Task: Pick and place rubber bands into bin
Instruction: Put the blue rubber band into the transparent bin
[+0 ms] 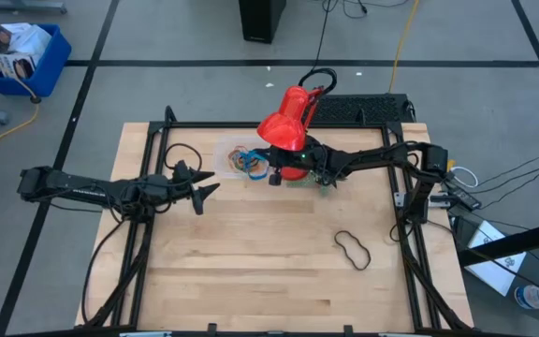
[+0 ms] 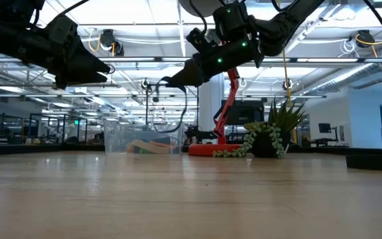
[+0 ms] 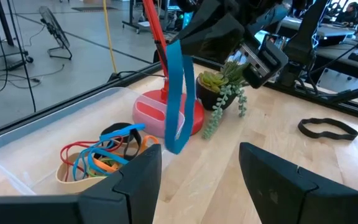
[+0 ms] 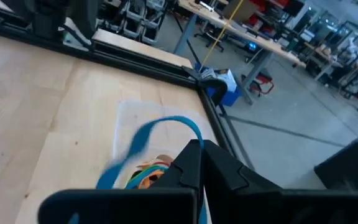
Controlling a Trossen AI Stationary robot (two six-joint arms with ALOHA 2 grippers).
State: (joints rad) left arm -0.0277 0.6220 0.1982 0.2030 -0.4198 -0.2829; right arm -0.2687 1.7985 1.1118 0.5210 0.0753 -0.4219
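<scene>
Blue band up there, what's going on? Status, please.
Right gripper shut on blue band, above bin. Left gripper open, waiting. Black band on table. Nothing blocking.

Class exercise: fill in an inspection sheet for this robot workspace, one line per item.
Surface: wooden table, bare in front.
Job's things: blue band hangs over the clear bin, which holds several bands; black band lies on the table.
Clutter: red lamp, small plant.
Grippers: right tool shut on the blue band; left tool open, empty.
Cables: black loops near the left arm.
Surroundings: blue crate on the floor.
</scene>
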